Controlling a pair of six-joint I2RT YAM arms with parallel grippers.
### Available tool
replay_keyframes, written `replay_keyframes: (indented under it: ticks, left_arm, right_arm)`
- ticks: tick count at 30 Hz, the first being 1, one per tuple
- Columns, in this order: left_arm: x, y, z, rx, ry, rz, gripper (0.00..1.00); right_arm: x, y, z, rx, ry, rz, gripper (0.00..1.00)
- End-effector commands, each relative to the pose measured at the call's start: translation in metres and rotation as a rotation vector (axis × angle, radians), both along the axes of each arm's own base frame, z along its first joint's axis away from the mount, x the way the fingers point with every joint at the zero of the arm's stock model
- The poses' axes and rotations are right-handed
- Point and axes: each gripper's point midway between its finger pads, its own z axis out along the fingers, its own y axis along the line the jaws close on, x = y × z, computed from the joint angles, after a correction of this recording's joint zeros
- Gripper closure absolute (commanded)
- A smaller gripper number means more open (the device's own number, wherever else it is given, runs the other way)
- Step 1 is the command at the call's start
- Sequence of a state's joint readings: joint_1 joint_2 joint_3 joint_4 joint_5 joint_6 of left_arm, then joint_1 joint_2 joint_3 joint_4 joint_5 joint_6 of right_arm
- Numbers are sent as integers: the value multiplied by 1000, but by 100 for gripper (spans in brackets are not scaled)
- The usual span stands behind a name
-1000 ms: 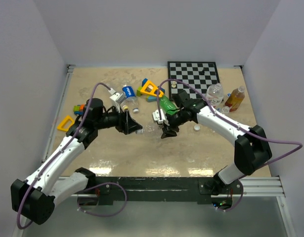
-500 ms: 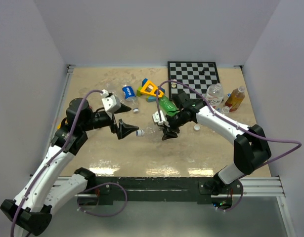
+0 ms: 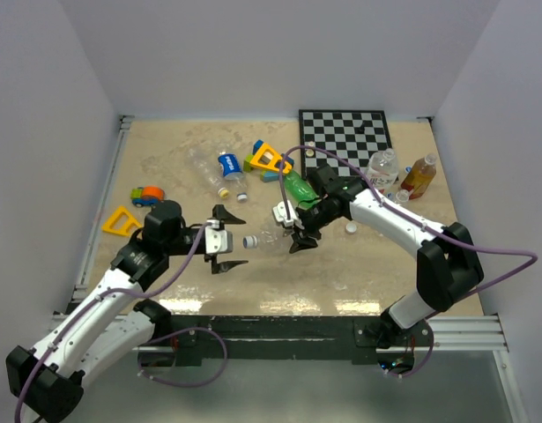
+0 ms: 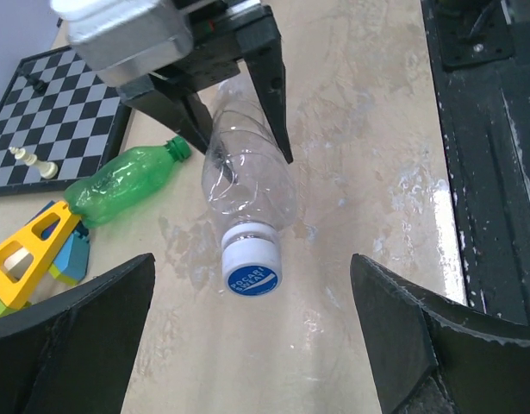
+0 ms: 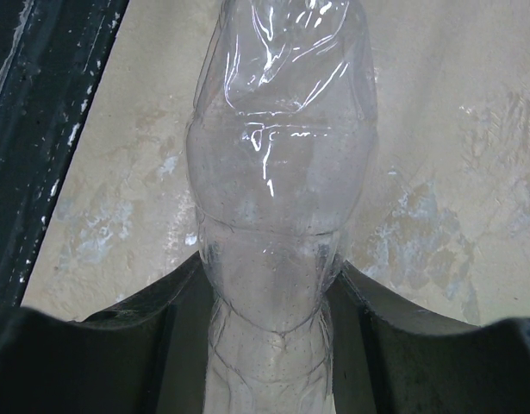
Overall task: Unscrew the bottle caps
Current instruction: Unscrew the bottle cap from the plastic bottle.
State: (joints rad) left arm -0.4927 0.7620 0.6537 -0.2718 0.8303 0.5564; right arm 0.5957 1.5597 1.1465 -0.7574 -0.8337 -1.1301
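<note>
A clear bottle (image 3: 272, 235) (image 5: 277, 138) is held on its side above the table with my right gripper (image 3: 297, 234) (image 5: 269, 297) shut on its body. Its white cap with a blue top (image 3: 250, 240) (image 4: 252, 270) sits on the neck and points at my left gripper (image 3: 243, 241). That gripper stands wide open, with the cap just off its fingertips (image 4: 142, 263) and touched by neither. Behind lies a green bottle (image 3: 297, 187) (image 4: 118, 188) with a green cap (image 4: 180, 148).
A blue-labelled clear bottle (image 3: 228, 167) lies at the back. A loose white cap (image 3: 350, 228) lies right of my right gripper. A clear bottle (image 3: 383, 167) and an amber bottle (image 3: 420, 174) stand by the chessboard (image 3: 345, 130). Toy blocks (image 3: 269, 159) and a yellow triangle (image 3: 118, 220) lie around.
My left gripper has opened wide and drawn back towards the near left. The right gripper and the clear bottle have stayed put.
</note>
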Motion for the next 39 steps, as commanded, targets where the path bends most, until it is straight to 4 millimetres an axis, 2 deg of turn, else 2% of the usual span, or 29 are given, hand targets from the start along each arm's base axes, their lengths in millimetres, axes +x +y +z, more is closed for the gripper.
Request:
replay_keyframes:
  ticks: [1, 9, 18, 27, 30, 36, 38, 39]
  left_arm:
    - [9, -9, 7, -10, -171, -30, 0]
    - [11, -11, 6, -34, -200, -24, 3]
    - [9, -20, -5, -12, -119, -59, 22]
    - [10, -17, -14, 16, -84, -38, 41]
    - [10, -17, -15, 19, -72, -26, 53]
    - [16, -17, -10, 6, 30, 39, 94]
    - [14, -18, -7, -9, 114, 64, 100]
    - [15, -20, -2, -30, 167, 87, 100]
  right_arm:
    - [-6, 8, 16, 60, -7, 59, 92]
    - [-8, 8, 9, 49, 18, 69, 92]
    - [-8, 8, 10, 51, 15, 73, 92]
    - [-7, 8, 10, 49, 13, 69, 92]
    - [-7, 8, 10, 47, 12, 69, 92]
    - [-6, 8, 11, 47, 10, 64, 92]
    - [-6, 8, 11, 47, 10, 66, 92]
    - [-6, 8, 11, 46, 11, 63, 92]
